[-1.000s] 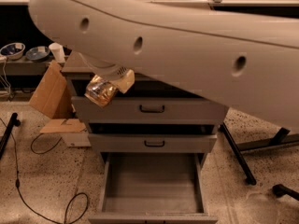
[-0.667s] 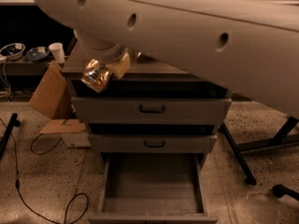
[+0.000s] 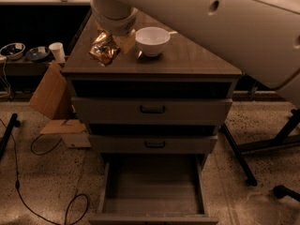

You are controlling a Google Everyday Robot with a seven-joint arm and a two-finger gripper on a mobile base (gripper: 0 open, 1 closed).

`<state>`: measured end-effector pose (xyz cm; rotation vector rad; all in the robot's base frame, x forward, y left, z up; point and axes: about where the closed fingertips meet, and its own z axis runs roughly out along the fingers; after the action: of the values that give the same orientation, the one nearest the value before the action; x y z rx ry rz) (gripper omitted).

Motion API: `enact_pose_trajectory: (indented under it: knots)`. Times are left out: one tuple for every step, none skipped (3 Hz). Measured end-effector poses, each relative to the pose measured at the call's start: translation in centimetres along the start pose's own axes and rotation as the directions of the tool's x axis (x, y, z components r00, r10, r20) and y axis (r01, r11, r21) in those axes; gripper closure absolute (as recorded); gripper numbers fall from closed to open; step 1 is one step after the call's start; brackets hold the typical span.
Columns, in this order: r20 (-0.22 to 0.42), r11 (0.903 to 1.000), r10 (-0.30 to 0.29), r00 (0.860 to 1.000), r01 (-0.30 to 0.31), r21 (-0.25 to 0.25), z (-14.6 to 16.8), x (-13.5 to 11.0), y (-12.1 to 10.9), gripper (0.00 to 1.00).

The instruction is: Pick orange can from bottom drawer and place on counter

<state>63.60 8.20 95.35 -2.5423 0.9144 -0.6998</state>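
Note:
The orange can (image 3: 104, 48), shiny copper-orange and crumpled-looking, is held in my gripper (image 3: 114, 42) over the left part of the counter (image 3: 187, 60). The gripper hangs from the thick pale arm that crosses the top of the view, and it is shut on the can. I cannot tell whether the can touches the counter. The bottom drawer (image 3: 152, 205) is pulled fully out below, and its grey floor holds nothing.
A white bowl (image 3: 152, 40) stands on the counter just right of the can. Two closed drawer fronts with black handles (image 3: 152, 109) sit above the open drawer. A cardboard box (image 3: 49, 90), a paper cup (image 3: 57, 51), floor cables and black stand legs (image 3: 262, 144) surround the cabinet.
The arm has lifted the can up and back from in front of the top drawer to over the counter. The arm has moved out of the way, showing the counter top and bowl.

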Motion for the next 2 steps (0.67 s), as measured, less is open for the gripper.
enact_pose_trajectory:
  knots:
    - [0.016,0.9996,0.016,1.0,-0.017,0.025,1.0,2.4,-2.0,1.0]
    - [0.017,0.9973,0.035,0.999,-0.036,0.063,1.7,3.4,-3.9,1.0]
